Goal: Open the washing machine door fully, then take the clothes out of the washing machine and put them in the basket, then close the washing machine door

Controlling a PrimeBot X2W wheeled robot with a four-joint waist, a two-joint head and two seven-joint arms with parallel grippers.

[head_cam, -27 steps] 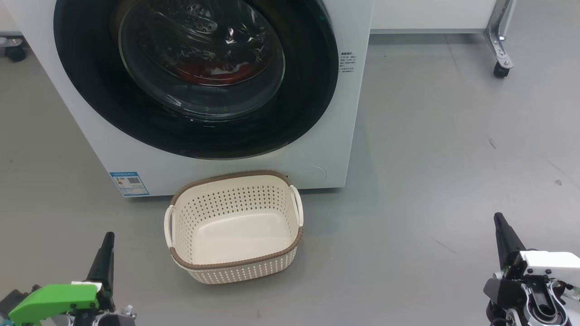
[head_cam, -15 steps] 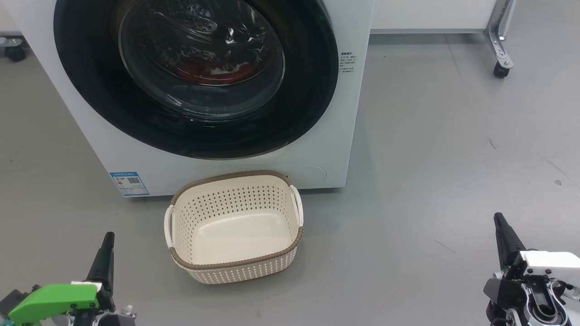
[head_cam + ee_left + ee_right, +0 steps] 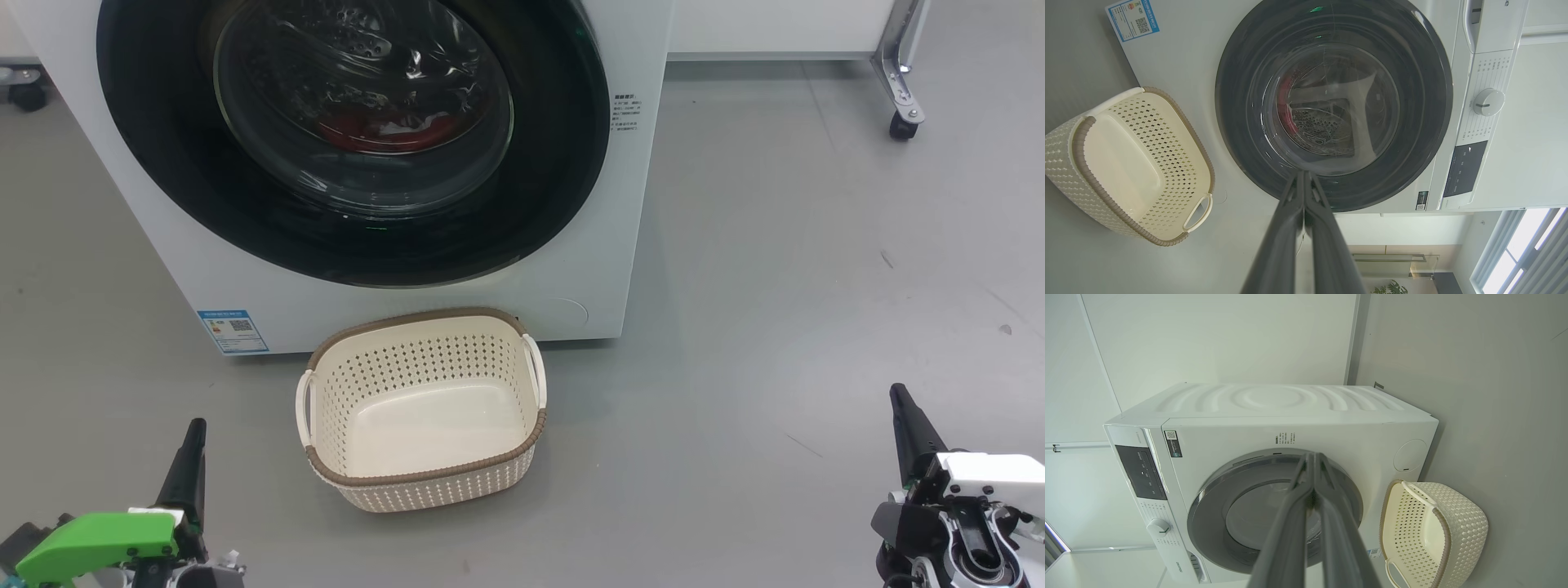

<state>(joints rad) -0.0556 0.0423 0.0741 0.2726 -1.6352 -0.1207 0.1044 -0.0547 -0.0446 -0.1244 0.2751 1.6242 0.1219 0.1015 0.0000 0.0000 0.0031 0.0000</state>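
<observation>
The white washing machine [image 3: 245,286] stands ahead with its black-rimmed round door [image 3: 555,163] closed flat against the front. Red and white clothes [image 3: 384,131] show through the glass bowl, low in the drum, and the red shows again as clothes [image 3: 1284,102] in the left wrist view. An empty cream basket [image 3: 420,478] sits on the floor just before the machine. My left gripper [image 3: 194,431] is shut at the lower left, well short of the basket. My right gripper [image 3: 898,394] is shut at the lower right, far from the door. Both hold nothing.
Grey floor [image 3: 775,286] spreads to the right of the machine. A metal frame leg on a caster [image 3: 900,122] stands at the far right, and another caster [image 3: 26,94] at the far left. The control panel with a dial [image 3: 1488,102] is on the machine's upper front.
</observation>
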